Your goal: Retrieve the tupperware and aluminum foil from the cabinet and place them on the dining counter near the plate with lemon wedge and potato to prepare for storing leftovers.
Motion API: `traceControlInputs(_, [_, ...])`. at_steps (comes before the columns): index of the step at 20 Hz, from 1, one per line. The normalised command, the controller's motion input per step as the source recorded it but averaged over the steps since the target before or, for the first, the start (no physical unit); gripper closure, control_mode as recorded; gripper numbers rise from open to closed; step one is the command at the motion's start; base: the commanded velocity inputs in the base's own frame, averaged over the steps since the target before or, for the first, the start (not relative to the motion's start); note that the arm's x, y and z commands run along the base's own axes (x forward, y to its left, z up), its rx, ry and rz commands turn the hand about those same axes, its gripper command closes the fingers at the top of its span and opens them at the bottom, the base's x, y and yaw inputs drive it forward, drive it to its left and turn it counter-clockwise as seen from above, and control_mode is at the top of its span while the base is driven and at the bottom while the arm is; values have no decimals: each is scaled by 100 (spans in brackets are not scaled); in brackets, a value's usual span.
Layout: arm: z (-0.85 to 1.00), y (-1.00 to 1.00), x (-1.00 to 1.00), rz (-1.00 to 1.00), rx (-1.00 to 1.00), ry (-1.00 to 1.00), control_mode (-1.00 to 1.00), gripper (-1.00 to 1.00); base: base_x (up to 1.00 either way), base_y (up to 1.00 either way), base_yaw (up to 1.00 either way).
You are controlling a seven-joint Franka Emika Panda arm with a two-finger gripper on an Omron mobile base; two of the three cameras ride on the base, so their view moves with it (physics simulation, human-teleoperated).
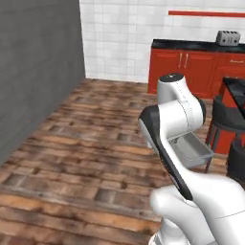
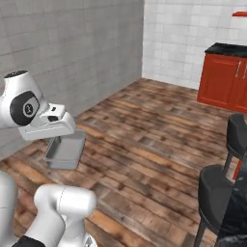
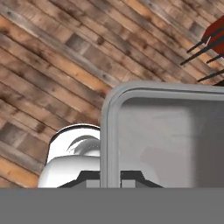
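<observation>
tupperware (image 3: 170, 135) | rim apparently between fingertips (image 3: 131, 176) | gripper (image 3: 110, 177) clamped

Tupperware (image 2: 65, 150) held aloft at the end effector (image 3: 110, 175), above the plank floor (image 1: 86, 158). Stools (image 2: 219, 193) to the right. Toaster (image 1: 228, 37) on the worktop (image 1: 191, 45) behind, against the far wall.
</observation>
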Motion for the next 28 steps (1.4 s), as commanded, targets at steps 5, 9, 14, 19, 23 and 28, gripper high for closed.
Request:
traceControlInputs(5, [0, 0, 0, 0, 0, 0, 100, 100, 77, 0, -59])
traceControlInputs(9, [0, 0, 0, 0, 0, 0, 100, 100, 85, 6, -56])
traceControlInputs(14, [0, 0, 0, 0, 0, 0, 100, 100, 84, 28, -57])
traceControlInputs(19, [0, 0, 0, 0, 0, 0, 100, 100, 77, 59, -59])
traceControlInputs(23, [0, 0, 0, 0, 0, 0, 100, 100, 80, 72, -57])
traceControlInputs(28, [0, 0, 0, 0, 0, 0, 100, 100, 86, 72, -55])
